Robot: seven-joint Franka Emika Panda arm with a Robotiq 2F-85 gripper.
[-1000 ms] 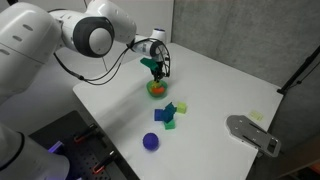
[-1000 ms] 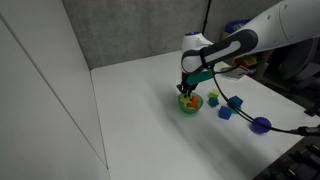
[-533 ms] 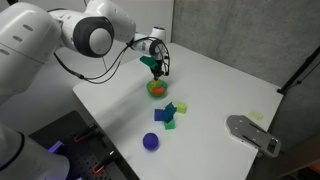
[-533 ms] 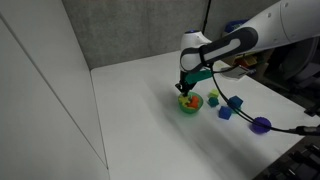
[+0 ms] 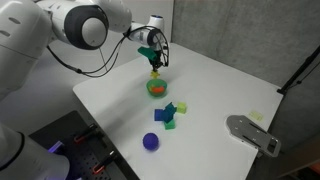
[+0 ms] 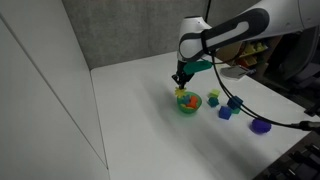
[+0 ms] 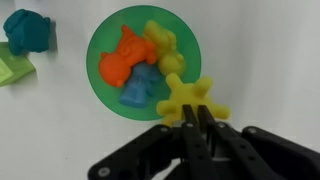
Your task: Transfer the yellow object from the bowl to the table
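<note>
Gripping the yellow object [image 7: 188, 96], the tool [image 7: 191, 116] hides part of it.

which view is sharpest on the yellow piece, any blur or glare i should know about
Wrist view: the small yellow star-shaped piece reads clearly, if soft-edged; the dark tool gripping it is out of focus; the shapes in the round green bowl are soft too; the white table is bright, without hard glare. In both exterior views the piece is small: a yellow blob in exterior view 1, its star shape just visible in exterior view 2.
</note>
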